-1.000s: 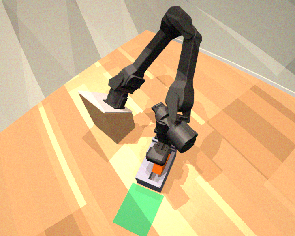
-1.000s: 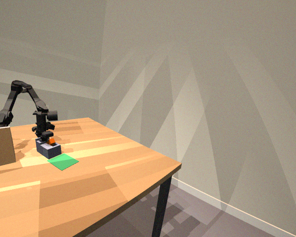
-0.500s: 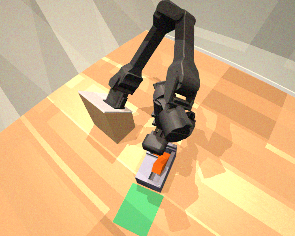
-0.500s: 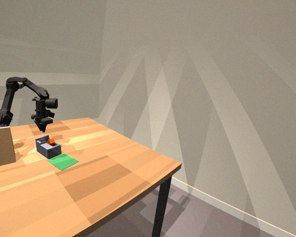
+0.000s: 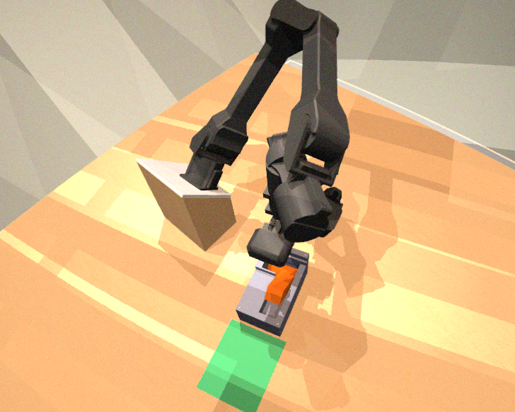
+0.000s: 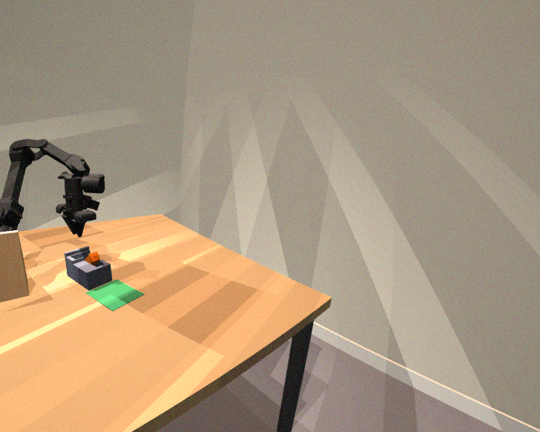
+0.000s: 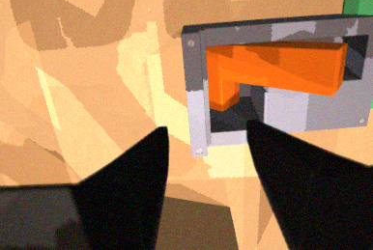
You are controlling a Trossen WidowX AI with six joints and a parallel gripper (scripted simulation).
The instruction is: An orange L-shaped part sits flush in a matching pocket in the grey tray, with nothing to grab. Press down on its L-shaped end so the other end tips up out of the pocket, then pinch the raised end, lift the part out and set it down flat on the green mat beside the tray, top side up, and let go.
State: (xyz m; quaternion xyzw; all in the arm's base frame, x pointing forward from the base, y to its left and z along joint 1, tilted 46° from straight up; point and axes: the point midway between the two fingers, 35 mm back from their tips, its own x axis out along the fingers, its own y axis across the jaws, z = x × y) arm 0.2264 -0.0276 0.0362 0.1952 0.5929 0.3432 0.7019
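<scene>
Nearest the wrist camera, the gripper (image 7: 208, 144) is hanging with its two dark fingers standing partly apart and gripping nothing; it is hovering well above the tray's near edge, touching nothing. Just beyond the fingertips, the grey tray (image 7: 195, 96) is sitting on the wooden table (image 7: 97, 71), and the orange L-shaped part (image 7: 275, 67) is lying tilted in its pocket: the short L-shaped foot is dipping down at the near end while the long straight bar is rising out of the pocket toward the far end. Judging from its crisp block edges, the part is looking stiff and light, with smooth and probably slippery faces. The best hold appears to be across the two flat sides of the raised bar end, pinched squarely so it is not sliding or dropping back. Farthest off, the green mat (image 5: 241, 368) is lying beside the tray, unoccupied.
</scene>
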